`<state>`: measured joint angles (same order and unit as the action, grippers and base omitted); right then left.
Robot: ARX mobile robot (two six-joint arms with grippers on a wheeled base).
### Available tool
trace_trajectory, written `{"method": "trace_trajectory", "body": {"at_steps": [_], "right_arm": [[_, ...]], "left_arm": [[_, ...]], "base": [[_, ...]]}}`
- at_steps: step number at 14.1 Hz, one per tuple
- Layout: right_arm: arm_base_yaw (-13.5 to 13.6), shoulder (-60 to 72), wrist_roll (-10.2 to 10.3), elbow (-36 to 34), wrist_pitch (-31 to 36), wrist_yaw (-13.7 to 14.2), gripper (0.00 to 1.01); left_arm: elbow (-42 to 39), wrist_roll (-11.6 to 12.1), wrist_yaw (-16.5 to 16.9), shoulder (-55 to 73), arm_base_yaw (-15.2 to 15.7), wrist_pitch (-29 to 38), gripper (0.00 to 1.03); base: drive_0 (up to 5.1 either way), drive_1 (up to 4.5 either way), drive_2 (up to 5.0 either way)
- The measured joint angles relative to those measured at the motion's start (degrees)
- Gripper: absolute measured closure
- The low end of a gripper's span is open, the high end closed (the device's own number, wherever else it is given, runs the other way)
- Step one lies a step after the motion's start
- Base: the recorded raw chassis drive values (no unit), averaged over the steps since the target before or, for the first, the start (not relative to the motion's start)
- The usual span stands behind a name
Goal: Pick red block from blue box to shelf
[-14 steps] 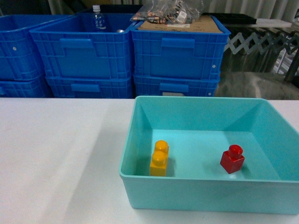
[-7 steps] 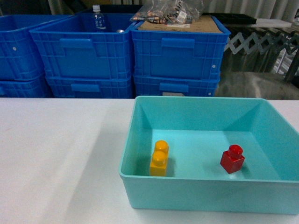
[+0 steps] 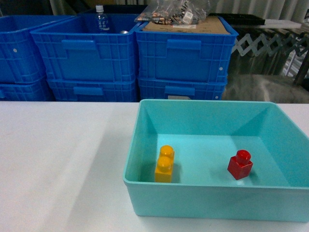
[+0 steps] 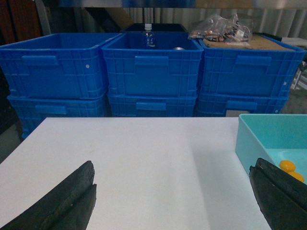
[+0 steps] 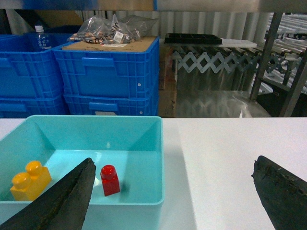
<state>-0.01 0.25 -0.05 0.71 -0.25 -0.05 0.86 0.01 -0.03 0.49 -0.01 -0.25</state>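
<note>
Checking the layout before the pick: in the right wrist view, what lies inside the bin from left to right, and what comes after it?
Yellow two-stud brick → red block → right wall of the blue box → bare white table.

You have open floor around the red block [image 3: 240, 165] inside the blue box [image 3: 207, 199]; the yellow brick [image 3: 164, 164] stands well apart to its left. The box walls fence it on every side, so only the top is open. Stacked blue crates [image 3: 183, 53] wall off the table's [image 3: 58, 164] far edge.
</note>
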Motion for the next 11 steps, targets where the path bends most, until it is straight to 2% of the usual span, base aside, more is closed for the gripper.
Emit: {"method": "trace_trajectory", "body": {"at_steps": [1, 2, 3, 4, 5, 6, 7, 9, 11], "right_arm": [[0.0, 0.0, 0.0, 0.0, 0.0, 0.02, 0.03], [-1.88, 1.49, -1.75, 0.87, -3.52, -5.92, 0.03], [-1.07, 7.45, -5.01, 1.62, -2.34, -11.26, 0.03], [2.08, 11.78, -5.6, 2.43, 0.39, -12.48, 0.03], [6.47, 18.95, -5.53, 5.16, 5.25, -9.73, 0.03], [10.25, 26.75, -4.72, 8.26, 9.46, -6.49, 0.03], [15.17, 37.97, -3.34, 12.41, 13.11, -3.28, 0.03], [19.71, 52.09, -1.42, 17.9, 15.89, -0.76, 0.03], [22.62, 69.77, 0.68, 26.77, 17.09, 2.45, 0.03]], "left_arm": [[0.0, 0.0, 0.0, 0.0, 0.0, 0.0, 0.05], [0.0, 0.0, -0.07, 0.0, 0.0, 0.0, 0.05], [0.0, 0.0, 0.0, 0.0, 0.0, 0.07, 0.05], [0.0, 0.0, 0.02, 0.0, 0.0, 0.02, 0.05], [0.0, 0.0, -0.02, 0.0, 0.0, 0.02, 0.05], [0.0, 0.0, -0.02, 0.0, 0.0, 0.04, 0.05], [0.0, 0.0, 0.0, 0.0, 0.0, 0.04, 0.05], [0.0, 0.0, 0.0, 0.0, 0.0, 0.04, 0.05], [0.0, 0.0, -0.02, 0.0, 0.0, 0.04, 0.05]], "base": [[0.0, 0.0, 0.0], [0.0, 0.0, 0.0], [0.0, 0.0, 0.0], [0.0, 0.0, 0.0], [0.0, 0.0, 0.0], [0.0, 0.0, 0.0], [0.0, 0.0, 0.0], [0.0, 0.0, 0.0], [0.0, 0.0, 0.0]]}}
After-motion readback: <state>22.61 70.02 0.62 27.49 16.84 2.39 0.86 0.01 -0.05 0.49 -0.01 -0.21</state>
